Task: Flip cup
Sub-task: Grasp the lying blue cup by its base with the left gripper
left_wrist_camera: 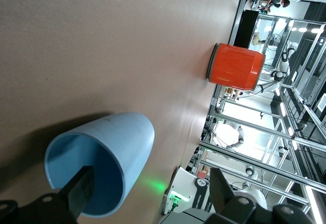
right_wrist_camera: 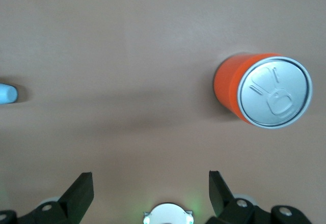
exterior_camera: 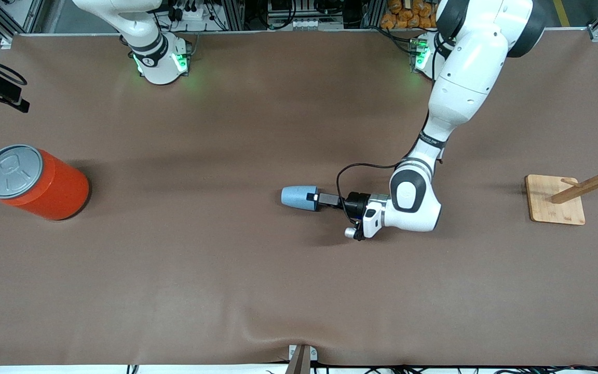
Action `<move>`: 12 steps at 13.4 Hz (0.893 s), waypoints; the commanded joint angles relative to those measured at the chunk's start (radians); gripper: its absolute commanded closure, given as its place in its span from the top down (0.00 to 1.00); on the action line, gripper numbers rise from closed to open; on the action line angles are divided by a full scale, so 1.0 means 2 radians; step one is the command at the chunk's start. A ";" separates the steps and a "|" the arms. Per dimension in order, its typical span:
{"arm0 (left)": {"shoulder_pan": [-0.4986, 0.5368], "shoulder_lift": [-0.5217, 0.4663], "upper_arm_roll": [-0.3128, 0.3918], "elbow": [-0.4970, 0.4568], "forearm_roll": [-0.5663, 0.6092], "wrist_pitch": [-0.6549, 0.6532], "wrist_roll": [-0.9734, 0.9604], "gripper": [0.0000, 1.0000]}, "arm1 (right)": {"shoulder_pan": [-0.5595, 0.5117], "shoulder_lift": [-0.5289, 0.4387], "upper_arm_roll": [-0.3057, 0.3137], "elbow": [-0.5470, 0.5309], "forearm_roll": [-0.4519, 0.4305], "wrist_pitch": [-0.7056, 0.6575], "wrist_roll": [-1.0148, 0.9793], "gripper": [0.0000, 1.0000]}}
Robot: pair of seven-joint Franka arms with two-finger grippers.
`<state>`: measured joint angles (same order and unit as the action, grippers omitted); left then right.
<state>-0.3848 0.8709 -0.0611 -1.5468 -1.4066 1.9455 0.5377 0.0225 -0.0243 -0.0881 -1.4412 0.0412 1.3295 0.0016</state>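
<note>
Across the brown cloth-covered desk [exterior_camera: 226,270] we see, at the right arm's end, a large orange cylinder with a grey can-style lid [exterior_camera: 34,182] standing upright, with the right gripper [right_wrist_camera: 150,196] waiting above the desk, jaws spread wide and empty. Near the middle, the small light-blue tapered cup [exterior_camera: 299,198] lies on its side, one finger [left_wrist_camera: 79,193] of the left gripper [exterior_camera: 315,198] inside its mouth, though the jaws are open and do not pinch the rim. At the left arm's end stands a wooden peg rack on a square base [exterior_camera: 556,199].
</note>
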 commanded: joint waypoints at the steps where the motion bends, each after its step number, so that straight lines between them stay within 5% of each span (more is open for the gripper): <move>1: -0.008 0.002 0.001 0.000 -0.014 0.010 0.011 1.00 | 0.002 0.001 0.000 0.001 0.014 0.003 0.005 1.00; 3: -0.017 0.006 0.001 0.001 -0.019 0.015 0.011 0.98 | 0.008 0.001 0.000 0.001 0.009 -0.001 0.004 1.00; 4: -0.020 0.012 0.001 0.002 -0.026 0.015 0.018 0.90 | 0.006 0.001 0.000 0.001 0.008 -0.003 0.005 1.00; 7: -0.025 0.010 0.004 0.003 -0.029 0.015 0.024 0.16 | 0.004 0.001 -0.001 0.013 0.007 -0.019 0.005 1.00; 8: -0.020 0.009 0.005 0.002 -0.028 0.014 0.023 0.01 | 0.006 0.001 -0.001 0.022 0.006 -0.030 0.005 1.00; 12: -0.011 0.009 0.006 0.004 -0.010 0.011 0.008 0.00 | 0.001 0.005 -0.003 0.020 0.008 -0.030 0.002 1.00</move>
<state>-0.4055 0.8921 -0.0478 -1.5453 -1.4373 1.9709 0.5621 0.0282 -0.0204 -0.0910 -1.4162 0.0555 1.2809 0.0014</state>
